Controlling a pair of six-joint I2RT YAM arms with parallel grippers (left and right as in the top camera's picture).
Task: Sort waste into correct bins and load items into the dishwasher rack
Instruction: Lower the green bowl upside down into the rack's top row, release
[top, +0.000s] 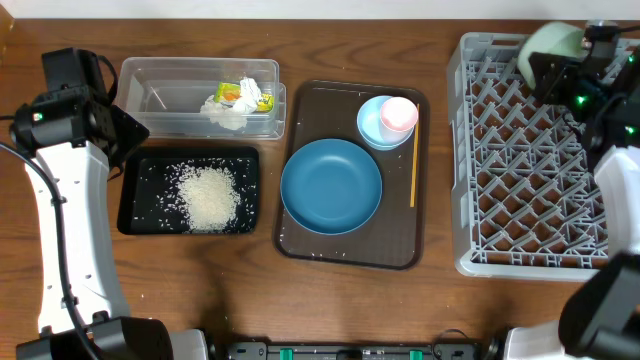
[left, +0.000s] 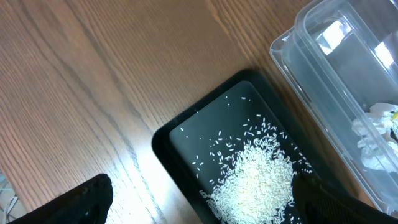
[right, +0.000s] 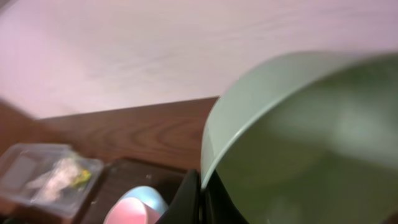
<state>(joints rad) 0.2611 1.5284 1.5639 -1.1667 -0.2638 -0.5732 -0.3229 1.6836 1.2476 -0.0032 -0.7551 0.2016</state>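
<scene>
Dishwasher rack (top: 520, 180), right of bench: right tool (top: 541, 66) clenched on mint-green bowl (top: 552, 42) above the far corner. Brown tray (top: 400, 225), centre: dark blue bowl (top: 331, 186), light blue bowl (top: 369, 127) with pink cup (top: 398, 114) on it, orange stick (top: 414, 165) along the right edge. Black tray (top: 134, 200), left: rice (top: 208, 196); left tool (left: 202, 200) spread open above. Clear tub (top: 160, 95), far left: tissue (top: 225, 113), wrapper (top: 246, 93).
</scene>
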